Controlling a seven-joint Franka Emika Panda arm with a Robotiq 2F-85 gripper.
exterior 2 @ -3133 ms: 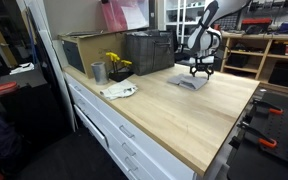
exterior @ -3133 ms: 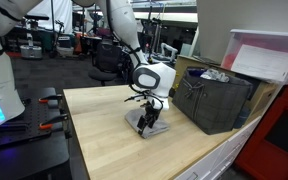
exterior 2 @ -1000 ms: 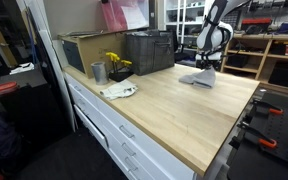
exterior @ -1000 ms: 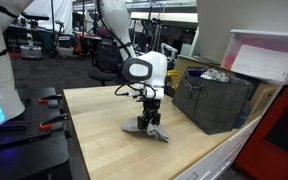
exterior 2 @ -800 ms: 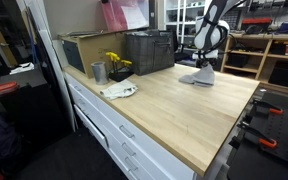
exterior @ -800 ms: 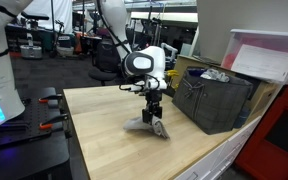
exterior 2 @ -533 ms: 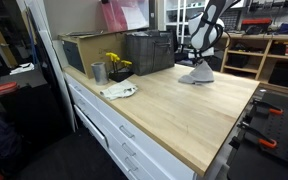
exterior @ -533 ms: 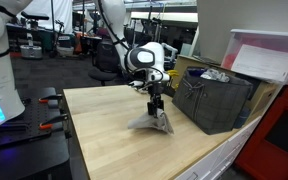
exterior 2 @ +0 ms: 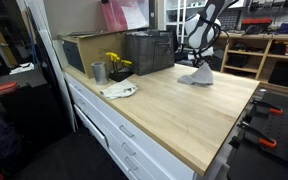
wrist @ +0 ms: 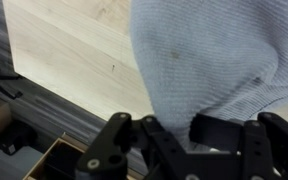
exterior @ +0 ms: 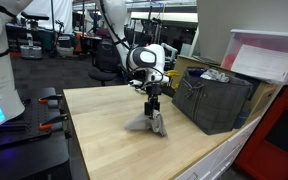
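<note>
A grey cloth (exterior: 149, 122) hangs from my gripper (exterior: 154, 103), lifted at one end while its lower edge still drags on the wooden table (exterior: 104, 140). In the wrist view the grey cloth (wrist: 209, 60) fills the upper right, and my gripper (wrist: 179, 132) is shut on its edge. In the exterior view from the far side, the cloth (exterior 2: 197, 75) droops below the gripper (exterior 2: 202, 62) near the table's back edge, next to the dark crate (exterior 2: 149, 52).
A dark crate (exterior: 216, 98) stands close beside the gripper. A white-lidded bin (exterior: 269, 60) sits behind it. A metal cup (exterior 2: 99, 72), yellow flowers (exterior 2: 116, 63), a white rag (exterior 2: 119, 91) and a cardboard box (exterior 2: 84, 50) line the wall side.
The gripper has risen, pulling the cloth up from lying flat into a hanging peak. It has closed.
</note>
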